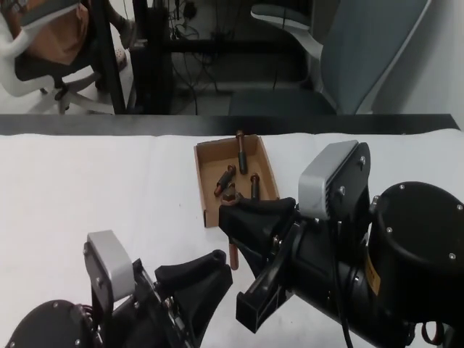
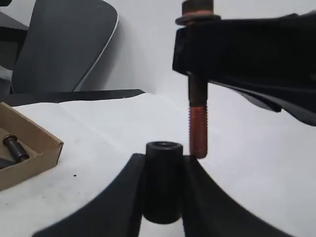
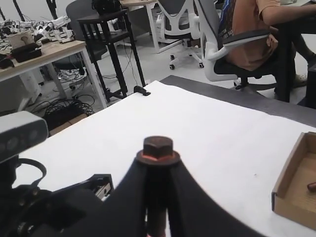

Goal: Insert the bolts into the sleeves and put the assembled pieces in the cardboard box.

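Coppery bolt (image 2: 198,129), black sleeve (image 2: 163,185)

We take this for lab-office: swivel chairs (image 1: 370,51), cable tangle (image 3: 64,106) on floor, side desk (image 3: 47,52) cluttered with electronics, black metal rack (image 3: 104,19), white-covered table (image 1: 87,188).

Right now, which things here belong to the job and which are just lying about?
Job: bolt in the right tool; sleeve in the left tool; cardboard box; assembled pieces inside it.
Lying about: grey office chair; black stand; floor cables.
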